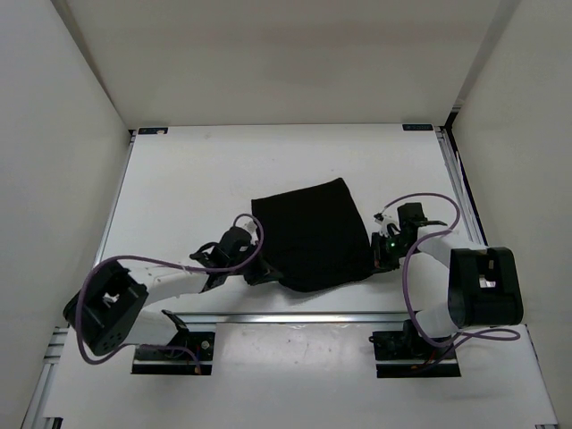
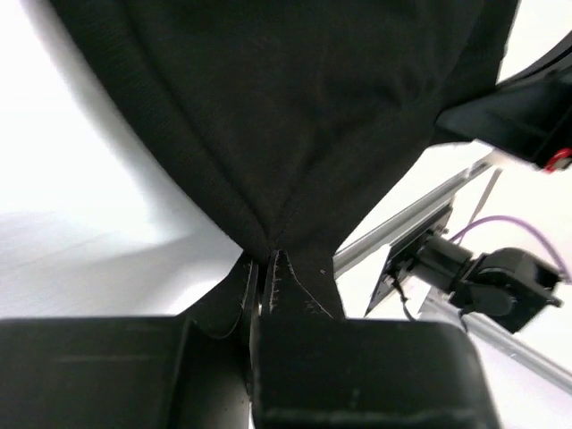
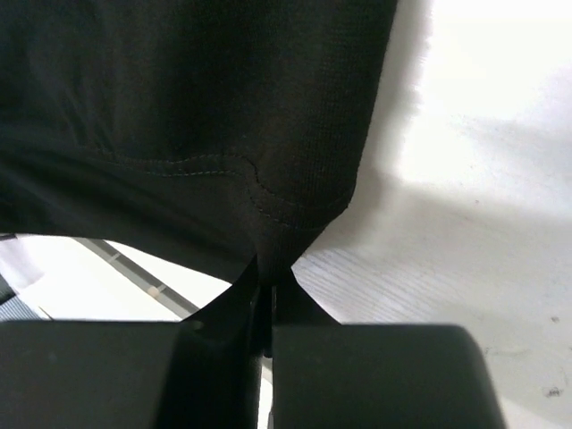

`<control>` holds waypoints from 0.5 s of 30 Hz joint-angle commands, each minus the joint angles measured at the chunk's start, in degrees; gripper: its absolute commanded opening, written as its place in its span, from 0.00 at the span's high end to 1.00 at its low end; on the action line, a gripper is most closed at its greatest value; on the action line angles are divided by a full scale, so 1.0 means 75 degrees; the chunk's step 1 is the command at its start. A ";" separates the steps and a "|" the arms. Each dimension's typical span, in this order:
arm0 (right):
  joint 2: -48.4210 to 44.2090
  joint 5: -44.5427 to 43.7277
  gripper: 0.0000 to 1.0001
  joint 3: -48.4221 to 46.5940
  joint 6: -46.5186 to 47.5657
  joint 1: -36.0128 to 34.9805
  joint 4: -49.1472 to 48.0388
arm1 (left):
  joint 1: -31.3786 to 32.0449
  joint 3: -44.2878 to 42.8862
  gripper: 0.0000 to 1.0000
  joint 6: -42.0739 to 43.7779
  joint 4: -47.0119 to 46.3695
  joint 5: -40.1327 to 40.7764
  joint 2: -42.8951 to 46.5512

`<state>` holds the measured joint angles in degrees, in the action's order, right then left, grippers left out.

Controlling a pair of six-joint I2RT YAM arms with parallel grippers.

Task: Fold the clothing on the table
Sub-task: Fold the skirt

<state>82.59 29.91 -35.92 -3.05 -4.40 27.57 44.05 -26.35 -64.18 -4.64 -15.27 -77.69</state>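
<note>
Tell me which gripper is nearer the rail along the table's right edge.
Right. The right gripper, shut on the clothing's right edge, sits nearer the rail; the left gripper grips its opposite edge, farther away.

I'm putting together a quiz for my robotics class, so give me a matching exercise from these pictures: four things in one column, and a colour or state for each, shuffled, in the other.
Things:
1. left gripper
2. right gripper
3. cloth
4. table

Descriptions:
A. white and flat
B. shut on the cloth's right edge
C. black, lying mid-table
D. shut on the cloth's left edge

Pairs: 1-D, 2-B, 3-C, 4-A
</note>
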 commanded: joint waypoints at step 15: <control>-0.0664 0.0672 0.33 -0.0157 -0.0168 0.0634 0.0179 | -0.2030 0.1380 1.00 0.0660 0.0221 -0.0554 0.1839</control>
<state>77.10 28.25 -39.81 -4.95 1.43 28.69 28.40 -17.41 -58.06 -0.51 -18.87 -65.98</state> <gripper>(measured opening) 0.667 0.102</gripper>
